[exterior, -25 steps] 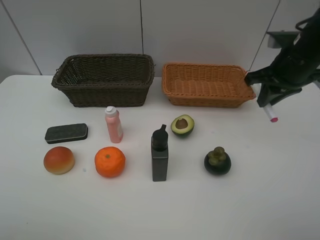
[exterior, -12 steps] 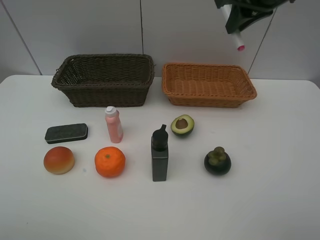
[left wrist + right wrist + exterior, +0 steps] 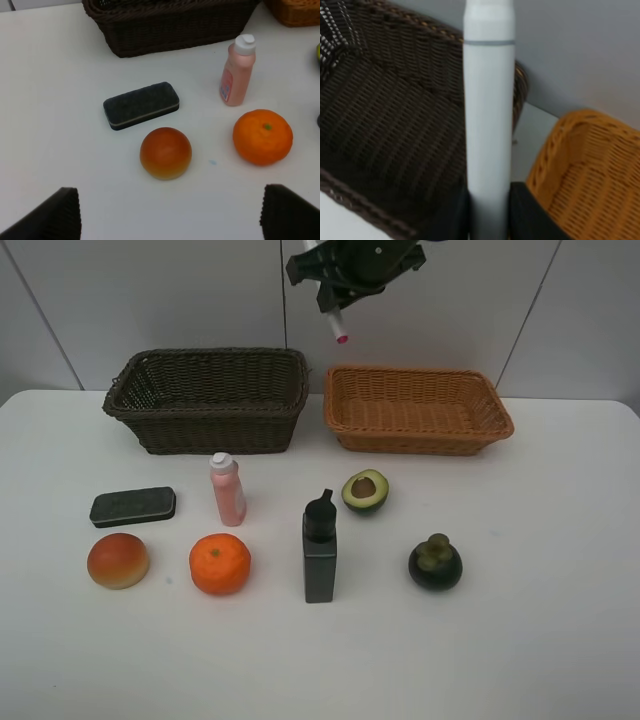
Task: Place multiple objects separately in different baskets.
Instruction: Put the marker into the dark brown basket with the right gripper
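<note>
since a second earlier the right claw (image 3: 338,302) had swung from beside the light basket's far end, up and across, and now hung high by the back wall above the gap between the two baskets. it was closed on the white-pink marker (image 3: 337,326), pink tip pointing down. in the exterior high view the dark basket (image 3: 205,432) and the light basket (image 3: 415,443) stood side by side at the back of the desk (image 3: 540,630), neither showing anything inside. the eraser (image 3: 132,506), pink bottle (image 3: 227,490), peach-coloured fruit (image 3: 118,560), orange (image 3: 220,563), black bottle (image 3: 320,550), halved avocado (image 3: 365,490) and mangosteen (image 3: 435,562) sat in front, apart from one another. carrying the marker high probably kept it clear of the rims, and its drift leftward suggested the dark basket as the target, though that was only a guess. the left wrist view showed what the high view did not: the left claw (image 3: 175,220), spread wide and empty, hovering over the desk near the fruit and eraser, likely kept back out of the other arm's way. the right wrist view gave the close look the others lacked: the marker's white barrel upright between the pinching fingers (image 3: 532,217), with dark weave below on one side and the light basket's corner on the other, so it hung above the gap between the baskets, not yet released.
</note>
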### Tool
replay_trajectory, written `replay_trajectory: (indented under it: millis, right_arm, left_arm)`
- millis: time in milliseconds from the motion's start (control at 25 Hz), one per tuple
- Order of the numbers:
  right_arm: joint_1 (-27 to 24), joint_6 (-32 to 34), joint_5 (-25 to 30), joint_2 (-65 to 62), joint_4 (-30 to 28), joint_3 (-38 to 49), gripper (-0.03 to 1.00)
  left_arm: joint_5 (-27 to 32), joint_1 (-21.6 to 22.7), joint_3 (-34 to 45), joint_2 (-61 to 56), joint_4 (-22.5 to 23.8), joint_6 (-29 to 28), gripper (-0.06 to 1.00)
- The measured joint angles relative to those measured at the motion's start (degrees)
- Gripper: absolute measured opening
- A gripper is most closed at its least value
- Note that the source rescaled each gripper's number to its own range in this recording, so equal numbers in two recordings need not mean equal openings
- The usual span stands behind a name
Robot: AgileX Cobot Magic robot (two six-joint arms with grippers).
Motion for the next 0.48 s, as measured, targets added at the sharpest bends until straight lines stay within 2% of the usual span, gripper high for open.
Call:
replay_trajectory:
  millis: [480]
  right_arm:
    - [4.37, 0.0, -19.17, 13.74, 1.32, -3.29, 0.02]
  left_arm:
    - [0.0, 0.0, 0.0, 0.0, 0.0, 0.0, 0.84]
